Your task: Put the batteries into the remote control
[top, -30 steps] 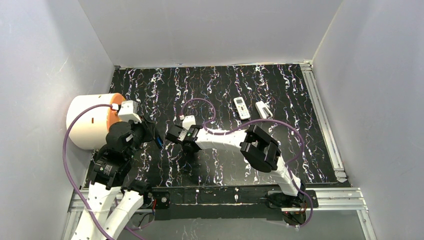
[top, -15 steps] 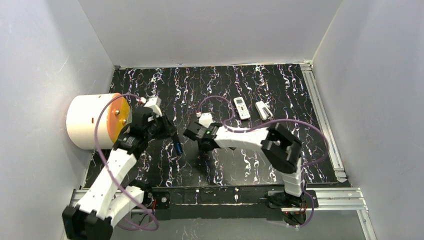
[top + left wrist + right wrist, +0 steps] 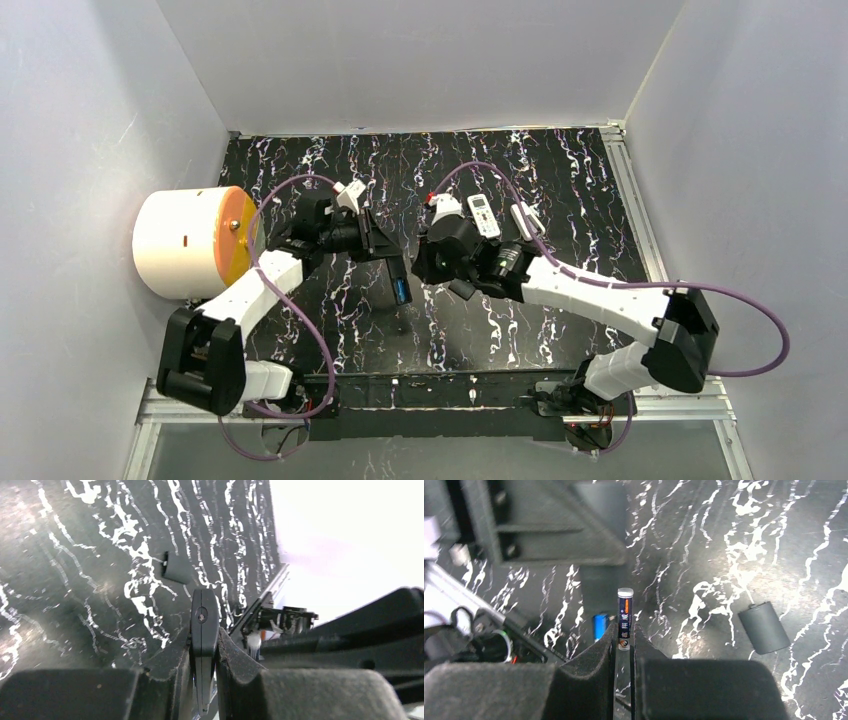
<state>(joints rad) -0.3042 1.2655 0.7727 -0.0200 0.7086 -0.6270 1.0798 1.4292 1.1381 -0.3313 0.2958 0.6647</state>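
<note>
My left gripper (image 3: pixel 390 262) is shut on a black remote control (image 3: pixel 398 280), held above the table's middle. It shows edge-on between the jaws in the left wrist view, remote (image 3: pixel 204 615), gripper (image 3: pixel 205 641). A blue battery (image 3: pixel 402 292) shows at the remote's lower end, and the right wrist view has this blue battery (image 3: pixel 600 625) just beyond my fingers. My right gripper (image 3: pixel 422 270) (image 3: pixel 624 630) is shut on a dark battery (image 3: pixel 625 610) with a white cap, pointed toward the remote and close beside it.
A dark battery cover (image 3: pixel 764 627) (image 3: pixel 176 567) lies loose on the black marbled table (image 3: pixel 560 180). A white remote (image 3: pixel 482 215) and a small white two-pronged piece (image 3: pixel 527 220) lie at the back. A white drum with an orange face (image 3: pixel 190 243) stands at the left edge.
My left arm has stretched out to the right, carrying the remote from beside the drum to the table's middle. My right arm has swung back and right with its battery.
</note>
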